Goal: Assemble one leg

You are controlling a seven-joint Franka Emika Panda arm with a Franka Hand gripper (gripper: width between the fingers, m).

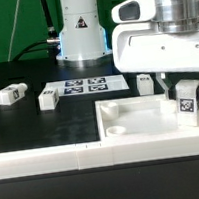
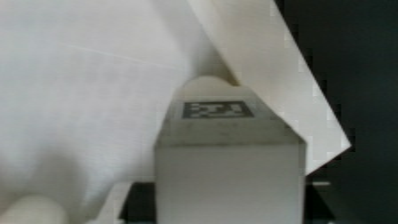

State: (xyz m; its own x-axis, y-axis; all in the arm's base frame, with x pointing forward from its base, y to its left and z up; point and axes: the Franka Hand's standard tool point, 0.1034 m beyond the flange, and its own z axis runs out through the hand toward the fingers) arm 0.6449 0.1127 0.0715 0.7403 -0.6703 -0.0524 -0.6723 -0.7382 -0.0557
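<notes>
My gripper [image 1: 185,85] is shut on a leg [image 1: 188,101], a small white block with a black-and-white tag facing the camera. It holds the leg upright over the right part of the large flat white panel [image 1: 138,133] with a raised rim. I cannot tell whether the leg touches the panel. In the wrist view the held leg [image 2: 221,165] fills the middle between the jaws, its tag at the far end, with the white panel [image 2: 89,90] behind it. My gripper [image 2: 222,205] hides the leg's sides.
Three more small white blocks lie on the black table: one at the exterior view's left [image 1: 12,94], one beside it [image 1: 49,100], one near the panel [image 1: 144,82]. The marker board [image 1: 83,86] lies behind them. A low white wall [image 1: 45,161] runs along the front.
</notes>
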